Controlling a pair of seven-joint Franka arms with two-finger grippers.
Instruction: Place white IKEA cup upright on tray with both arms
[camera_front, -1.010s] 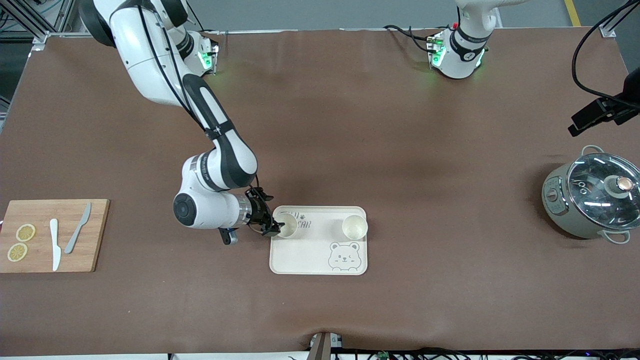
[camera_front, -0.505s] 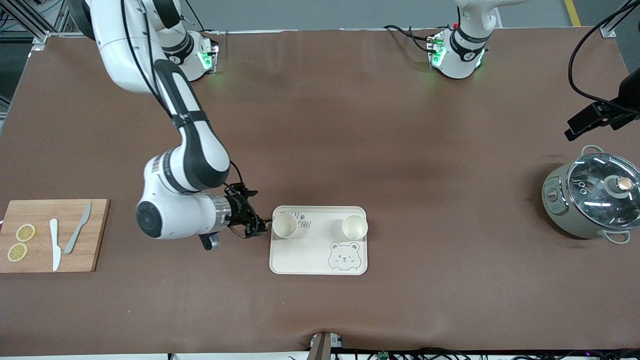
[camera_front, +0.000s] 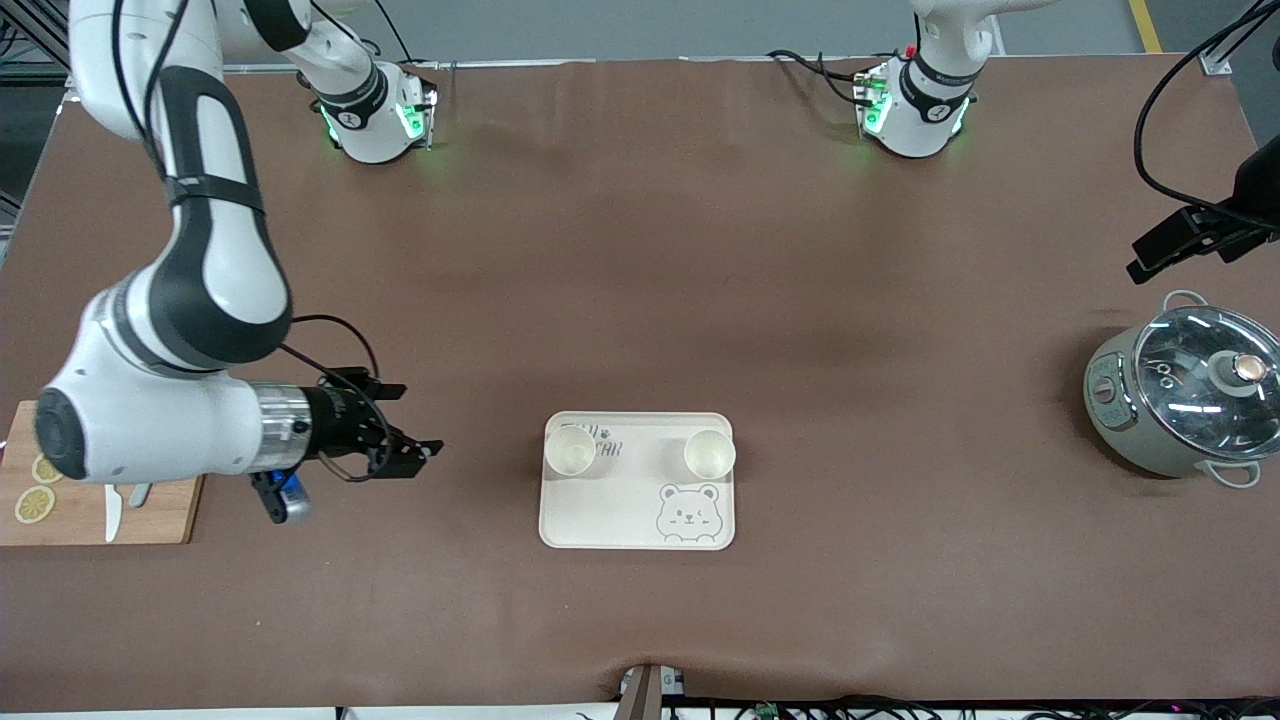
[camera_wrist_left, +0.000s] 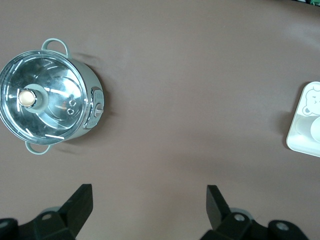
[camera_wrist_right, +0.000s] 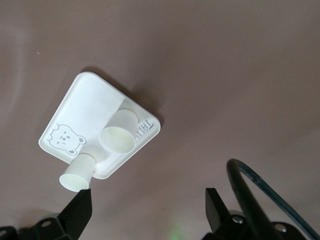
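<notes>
We judge the task all but done: two small white cups already stand upright, mouths up, on the flat cream rectangular tray (camera_front: 637, 500) with rounded corners, grey lettering and a cartoon bear face, which lies on the brown tabletop (camera_front: 640, 250). Starting at the right arm's end, a wooden cutting board (camera_front: 150, 515) carries lemon slices and knives partly hidden under the arm; the right pincer (camera_front: 395, 455) hangs over bare tabletop between board and tray, its jaws wide and holding nothing, well apart from the cups. The first white cup (camera_front: 570, 452) stands on the lettering, near the tray corner toward the right arm; the second white cup (camera_front: 709, 454) stands near the corner toward the left arm. Both are plain, tapered and empty inside. Nearer the left arm's end sits a grey-green pot with a glass lid (camera_front: 1180, 400), behind which the left pincer (camera_wrist_left: 149, 207) waits over bare tabletop, spread wide and empty. Nothing seems left but to clear the arms away.
</notes>
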